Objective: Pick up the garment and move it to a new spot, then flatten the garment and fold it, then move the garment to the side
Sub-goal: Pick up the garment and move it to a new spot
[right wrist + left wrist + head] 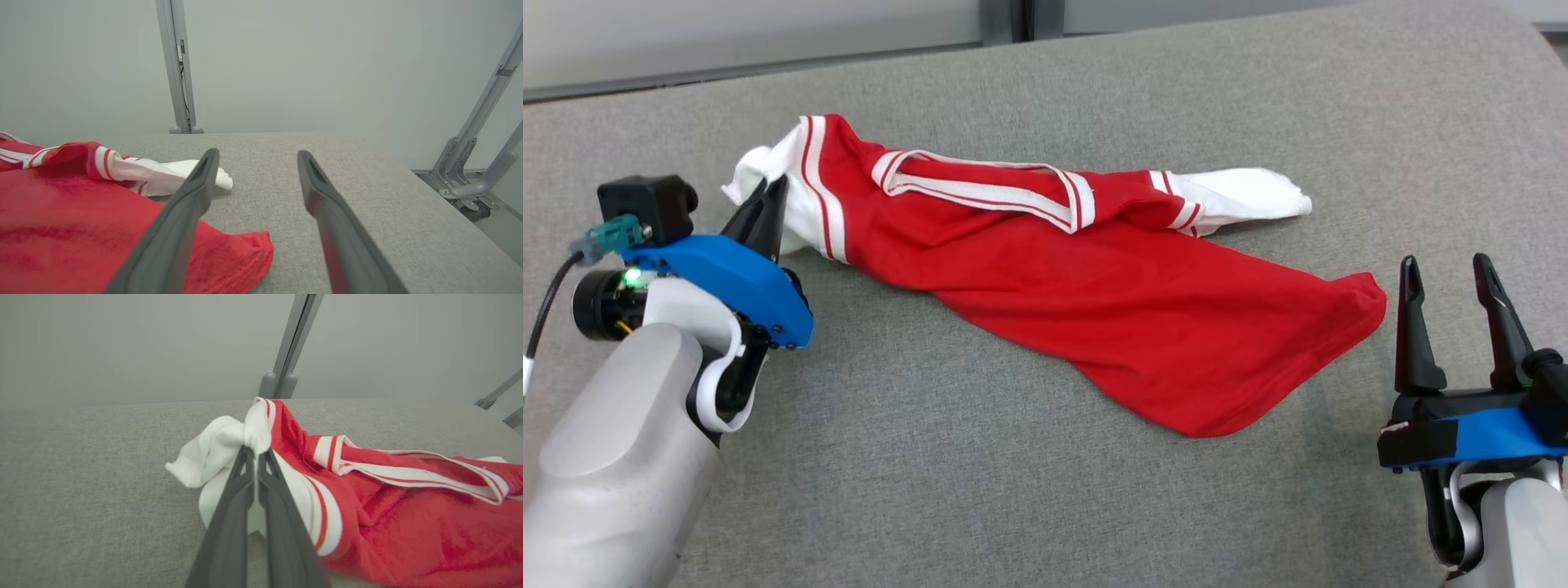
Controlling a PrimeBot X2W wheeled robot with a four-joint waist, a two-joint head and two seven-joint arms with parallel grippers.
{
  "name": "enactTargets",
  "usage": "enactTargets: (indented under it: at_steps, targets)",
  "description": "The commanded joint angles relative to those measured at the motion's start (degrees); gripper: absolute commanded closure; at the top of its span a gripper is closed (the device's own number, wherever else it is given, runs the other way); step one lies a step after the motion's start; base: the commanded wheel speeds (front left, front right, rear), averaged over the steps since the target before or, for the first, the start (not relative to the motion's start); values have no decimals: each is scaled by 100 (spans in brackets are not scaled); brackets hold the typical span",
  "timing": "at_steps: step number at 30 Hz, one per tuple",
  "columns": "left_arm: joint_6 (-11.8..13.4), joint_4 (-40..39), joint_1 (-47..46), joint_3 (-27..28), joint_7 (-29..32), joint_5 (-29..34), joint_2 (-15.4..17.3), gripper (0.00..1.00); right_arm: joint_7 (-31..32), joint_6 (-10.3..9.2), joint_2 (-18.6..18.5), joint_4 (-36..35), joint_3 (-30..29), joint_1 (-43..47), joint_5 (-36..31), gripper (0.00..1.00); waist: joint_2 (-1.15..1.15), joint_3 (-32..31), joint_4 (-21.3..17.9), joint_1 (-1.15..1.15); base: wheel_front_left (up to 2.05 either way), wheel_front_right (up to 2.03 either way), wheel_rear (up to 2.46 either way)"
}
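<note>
1. Item: garment (1094, 302). It is a red knit shirt with white sleeves and red-and-white striped trim. It lies rumpled in one long slanted heap across the middle of the grey padded surface (1013, 506), running from far left to near right.
2. Left gripper (255, 451): its fingers are pressed together on a bunch of the white left sleeve (216, 445) at the garment's far-left end. My left wrist view shows cloth pinched right at the tips.
3. Right gripper (1445, 265): its fingers are spread wide with nothing between them. It stands just beside the red hem corner (1356, 302) and is not touching the cloth.
4. Handling, as I judge it: the garment is light, soft and limp, with no stiffness and nothing fragile about it. Lifted from one point, it should hang as a rope and trail. The knit may stretch and drag a little on the woven cover.
5. Hold points: the gathered sleeve gives the left fingers several layers, so I rate that grip as sound. For spreading, I favour a second hold on the hem corner or on the right sleeve (1241, 196). The ribbed neckband (980, 188) is thicker, but it sits mid-garment.
6. Cautions: a pinch at the hem may catch only the top layer. Thin single cloth could slide out of smooth fingers under a pull.
</note>
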Motion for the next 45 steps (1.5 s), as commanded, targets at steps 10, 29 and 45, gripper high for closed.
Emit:
enactTargets:
  at_steps: [10,29,45]
  targets:
    - [-248,1203,-226,16,-1060,150,-405,0,-30,0,-10,6,-59,-189,-67,0,0,173,161,0,0,0,0]
    - [139,-123,1747,1328,-1438,1045,-726,0,-28,0,-11,296,506,294,-13,0,0,-798,526,0,0,0,0]
    - [236,-1513,3822,2381,-1440,2146,-1617,0,-26,0,-11,568,924,780,250,0,0,-1258,685,0,0,0,0]
